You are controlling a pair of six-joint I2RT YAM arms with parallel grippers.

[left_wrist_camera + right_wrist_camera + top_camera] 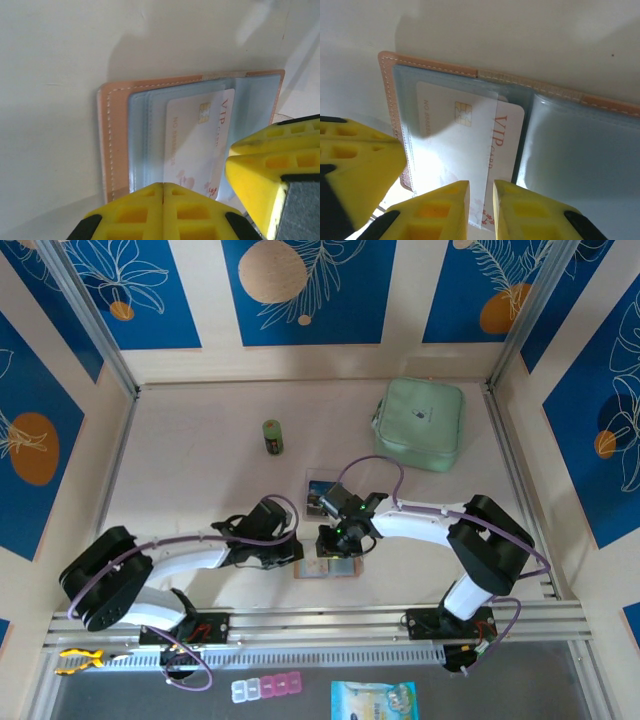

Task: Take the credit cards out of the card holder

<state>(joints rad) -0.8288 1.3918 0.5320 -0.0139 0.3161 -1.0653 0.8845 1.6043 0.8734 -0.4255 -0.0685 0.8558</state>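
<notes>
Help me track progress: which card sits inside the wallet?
The white VIP card, in the wallet's clear pocket; the dark card lies in a clear box on the table.

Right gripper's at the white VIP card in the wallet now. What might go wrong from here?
The white VIP card sits half under a clear pocket flap; the right gripper straddles just its edge, so it may slip off. Pulling may drag the whole card holder unless the left gripper pins it. The two grippers are close and might collide.
</notes>
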